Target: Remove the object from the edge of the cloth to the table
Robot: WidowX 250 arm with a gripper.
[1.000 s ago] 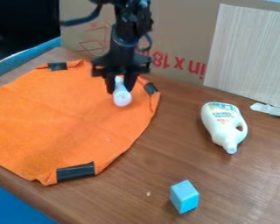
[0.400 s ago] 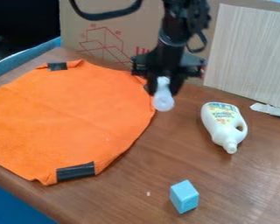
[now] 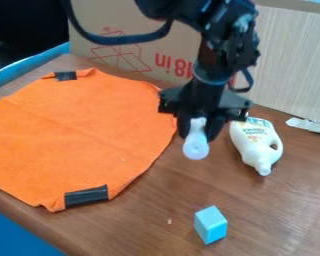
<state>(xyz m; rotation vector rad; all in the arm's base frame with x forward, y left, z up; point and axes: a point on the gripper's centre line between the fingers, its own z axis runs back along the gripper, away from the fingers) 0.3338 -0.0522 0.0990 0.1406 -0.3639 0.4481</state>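
Between the jaws, a white round-ended object.

The robot arm is black, with chunky, knobbly joint housings flecked by pale spots (too small to tell whether they are screws). A thick, dark cable loops off it, with a shorter loop lower down. The end effector has a wide black crosspiece and dark fingers.

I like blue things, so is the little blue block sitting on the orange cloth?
No, the light blue block sits on the wooden table, beside the orange cloth.
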